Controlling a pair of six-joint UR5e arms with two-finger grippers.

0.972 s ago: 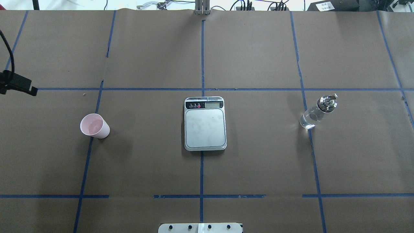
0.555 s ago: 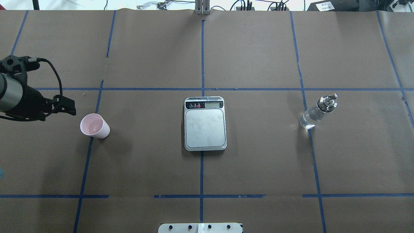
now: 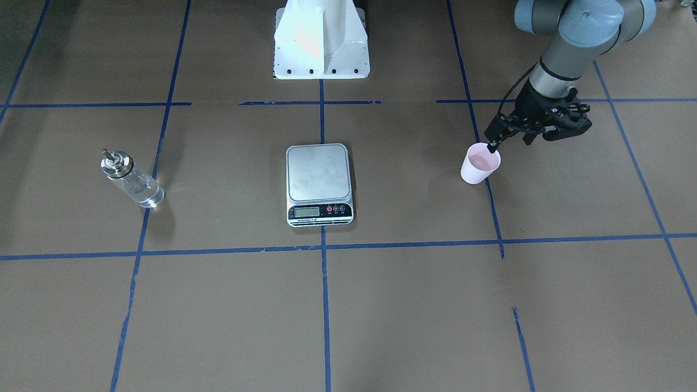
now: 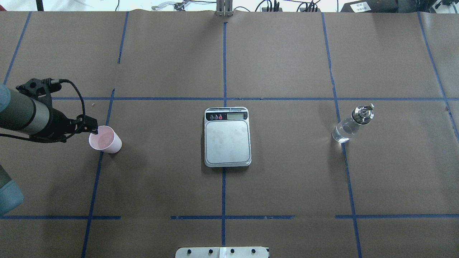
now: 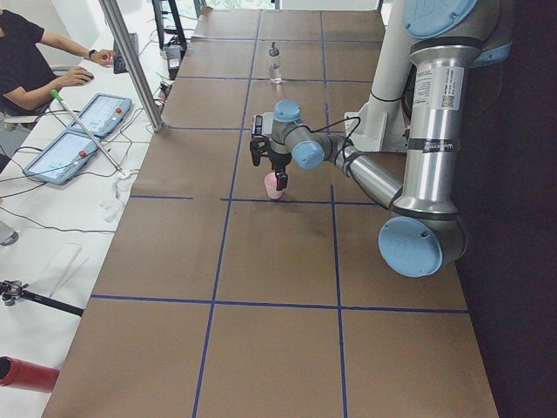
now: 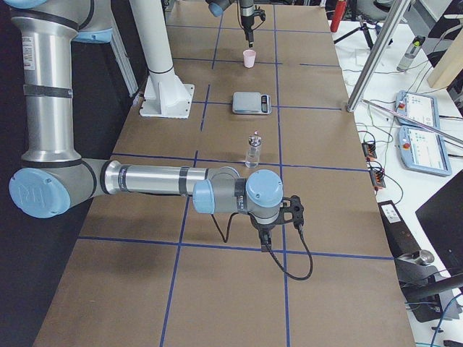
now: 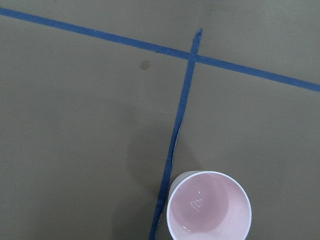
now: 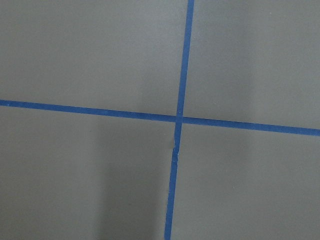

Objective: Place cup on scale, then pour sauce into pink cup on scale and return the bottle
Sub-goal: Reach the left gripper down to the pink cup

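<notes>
The pale pink cup (image 4: 105, 139) stands upright on the brown table, left of the scale; it also shows in the front view (image 3: 480, 163) and fills the lower edge of the left wrist view (image 7: 209, 207). My left gripper (image 4: 92, 125) hovers at the cup's left rim (image 3: 491, 146), its fingers open and empty. The silver scale (image 4: 227, 141) sits at the table's centre with a bare platform (image 3: 318, 173). The glass bottle (image 4: 349, 126) with clear sauce stands right of the scale (image 3: 133, 182). My right gripper (image 6: 262, 233) hangs low over bare table nearer than the bottle; it is empty, but I cannot tell whether it is open.
Blue tape lines cross the brown paper table cover. The robot's white base (image 3: 321, 43) stands at the near edge, nearer than the scale. An operator with tablets (image 5: 87, 122) and a metal pole (image 5: 130, 61) are along the far side of the table.
My left arm has come in from the left edge and moved right and down until its gripper reaches the cup's left rim. Cup, scale and bottle have not moved.
</notes>
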